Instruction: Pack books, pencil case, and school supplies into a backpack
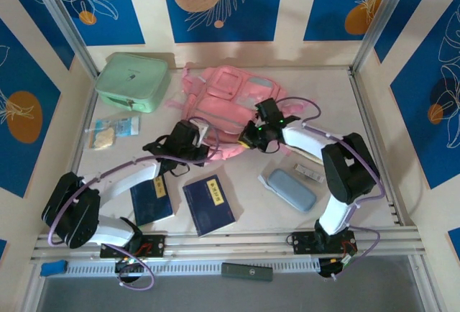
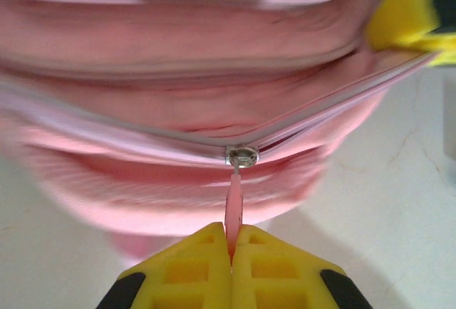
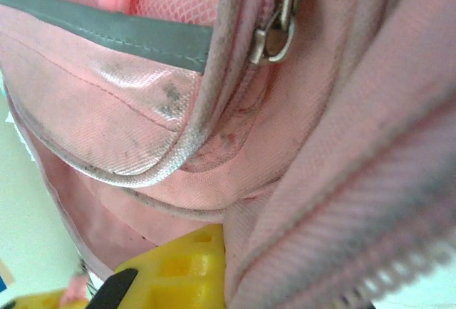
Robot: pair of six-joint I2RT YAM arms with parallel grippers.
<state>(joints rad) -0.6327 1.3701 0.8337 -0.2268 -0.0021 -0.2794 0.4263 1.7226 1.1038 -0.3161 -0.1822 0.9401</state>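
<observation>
Backpack lies flat mid-table, beyond both wrists. Left gripper is clamped on the pink pull tab, just under the zipper slider. Right gripper looks pinched shut on a fold of backpack fabric by the zipper.

Risks we see:
- The thin tab slips out if we pull off-axis.
- The slider jams on bunched fabric.
- The right pinch lets go and the bag drags instead of unzipping.

Books, pencil case and school supplies lie unpacked on the table nearer the bases. A sliding bag could shove them.
</observation>
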